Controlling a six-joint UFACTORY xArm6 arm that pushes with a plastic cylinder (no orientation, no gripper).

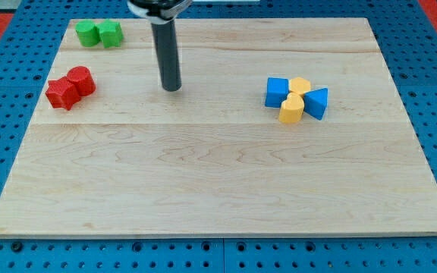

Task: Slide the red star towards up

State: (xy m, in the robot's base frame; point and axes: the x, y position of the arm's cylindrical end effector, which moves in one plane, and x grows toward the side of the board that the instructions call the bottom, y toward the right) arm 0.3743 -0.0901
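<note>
Where the wooden board (218,174) begins at the view's left, the red star (61,93) sits near the left edge. It touches a red round block (81,80), which is just up and to the view's right of it. The star looks about as wide as it is tall, so I cannot tell a long side or which way it points.

Above the star, near the board's top left corner, two green blocks (99,34) sit side by side and touch each other. They are apart from the red pair, but they lie toward the view's top.

Next comes my tip (172,87). It rests on the board to the view's right of the red blocks, well apart from them. It touches no block. The rod has no fingers, so nothing is held.

Far over on the view's right is a tight bunch: a blue block (277,92), two yellow blocks (293,107) and a blue triangle block (317,102), all touching.
</note>
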